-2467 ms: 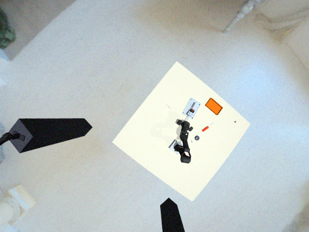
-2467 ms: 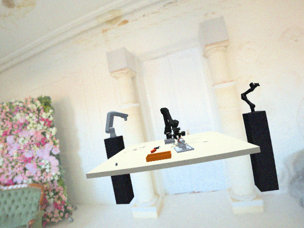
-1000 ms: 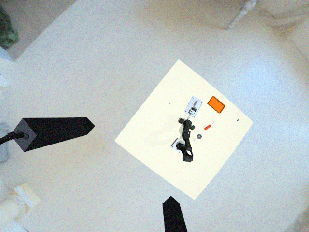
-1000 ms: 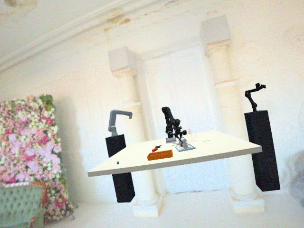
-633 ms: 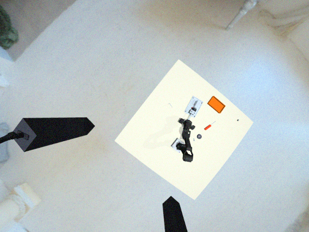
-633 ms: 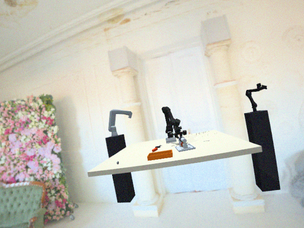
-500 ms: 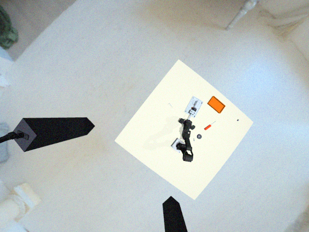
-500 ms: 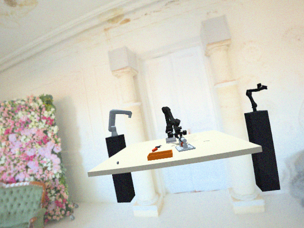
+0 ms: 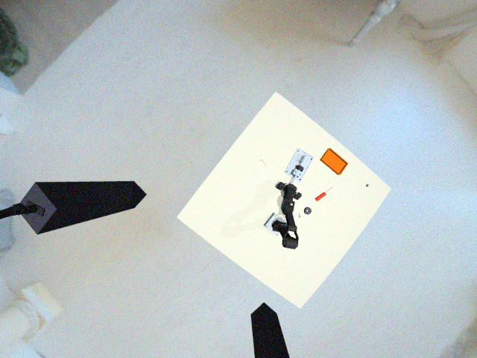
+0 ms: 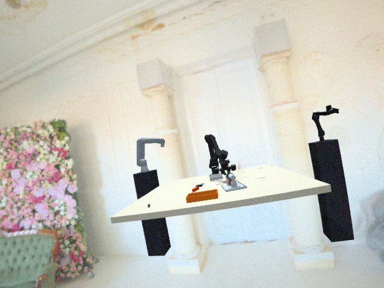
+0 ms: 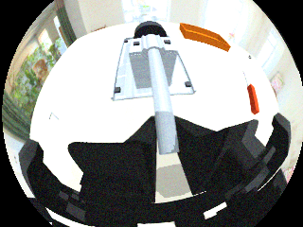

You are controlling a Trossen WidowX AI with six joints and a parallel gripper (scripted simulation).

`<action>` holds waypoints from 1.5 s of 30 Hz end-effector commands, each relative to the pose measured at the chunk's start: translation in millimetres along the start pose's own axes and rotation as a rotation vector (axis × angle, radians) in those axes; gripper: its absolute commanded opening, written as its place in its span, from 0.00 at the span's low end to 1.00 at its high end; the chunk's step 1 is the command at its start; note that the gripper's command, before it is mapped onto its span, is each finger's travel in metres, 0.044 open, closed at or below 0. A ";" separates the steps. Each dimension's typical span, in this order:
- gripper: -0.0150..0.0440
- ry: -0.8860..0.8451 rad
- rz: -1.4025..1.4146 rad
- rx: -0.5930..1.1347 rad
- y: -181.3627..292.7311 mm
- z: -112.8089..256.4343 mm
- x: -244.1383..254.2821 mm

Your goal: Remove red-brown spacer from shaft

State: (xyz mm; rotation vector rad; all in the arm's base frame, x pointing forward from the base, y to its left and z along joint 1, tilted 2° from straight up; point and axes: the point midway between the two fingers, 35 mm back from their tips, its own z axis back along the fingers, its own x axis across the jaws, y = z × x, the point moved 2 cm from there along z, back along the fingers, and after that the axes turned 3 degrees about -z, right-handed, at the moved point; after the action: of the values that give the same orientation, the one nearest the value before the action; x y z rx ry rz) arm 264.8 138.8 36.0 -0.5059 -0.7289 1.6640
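The grey shaft point(image 11: 161, 92) point(image 9: 292, 180) runs from the fixture toward the arm. My gripper point(image 11: 161, 118) point(image 9: 291, 185) is shut on its free end. In the wrist view the shaft passes through a light grey bracket, with a black round part point(image 11: 150, 29) behind it. The fixture stands on a pale base plate point(image 11: 121, 87) point(image 10: 242, 186). A small red-brown patch point(image 9: 297, 166) point(image 10: 230, 182), likely the spacer, shows at the fixture. It is too small to tell if it sits on the shaft. The housing block and other spacers cannot be made out clearly.
An orange tray point(image 9: 333, 161) point(image 10: 202, 196) point(image 11: 204, 36) lies beside the fixture. A red-handled screwdriver point(image 9: 320, 196) point(image 11: 254, 99) and a dark ring point(image 9: 307, 210) lie on the arm's same side. A thin bent piece point(image 9: 262, 162) lies on the other side. A small dark piece point(image 9: 367, 185) point(image 10: 149, 205) is near a table corner.
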 end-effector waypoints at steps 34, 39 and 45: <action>0.25 -0.001 0.002 -0.001 -9.3 -9.7 1.0; 0.25 -0.001 0.002 -0.001 -10.6 -10.9 1.0; 0.25 -0.001 0.002 -0.001 -12.0 -12.3 1.1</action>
State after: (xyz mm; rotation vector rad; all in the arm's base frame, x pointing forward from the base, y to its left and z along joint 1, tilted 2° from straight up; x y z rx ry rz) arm 279.6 142.6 36.1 -0.5073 -0.7290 1.6637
